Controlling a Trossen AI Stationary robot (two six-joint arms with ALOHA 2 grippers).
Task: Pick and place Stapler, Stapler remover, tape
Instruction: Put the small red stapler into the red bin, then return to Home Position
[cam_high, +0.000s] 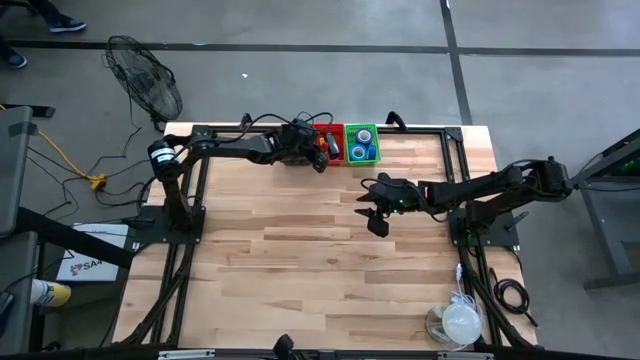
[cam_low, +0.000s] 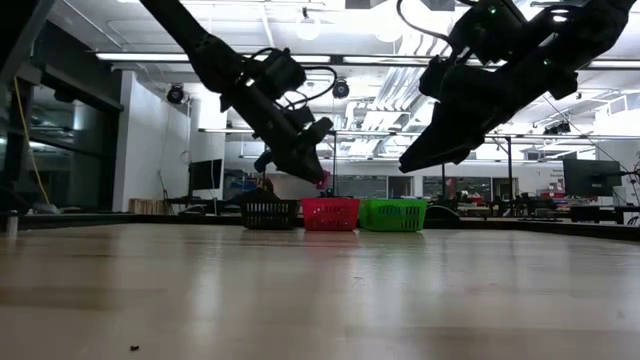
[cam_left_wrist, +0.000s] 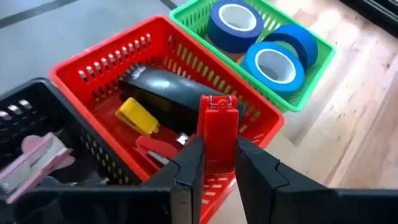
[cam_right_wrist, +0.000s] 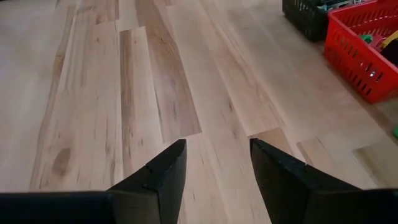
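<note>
— Up near the top middle of the high view, what does the left gripper (cam_left_wrist: 216, 163) hold?
— A red stapler (cam_left_wrist: 218, 127), pinched tight between its fingers, right over the red basket (cam_left_wrist: 81, 68).
— And the right gripper (cam_right_wrist: 216, 163)?
— Spread apart, holding nothing, above the wooden table (cam_right_wrist: 93, 93) — arm stretched in from the right.
— Tape?
— Blue rolls (cam_left_wrist: 273, 65) sit in the green basket (cam_left_wrist: 314, 78).

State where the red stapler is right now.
The red stapler is clamped in the left gripper, held over the red basket, between the black basket and green basket.
</note>
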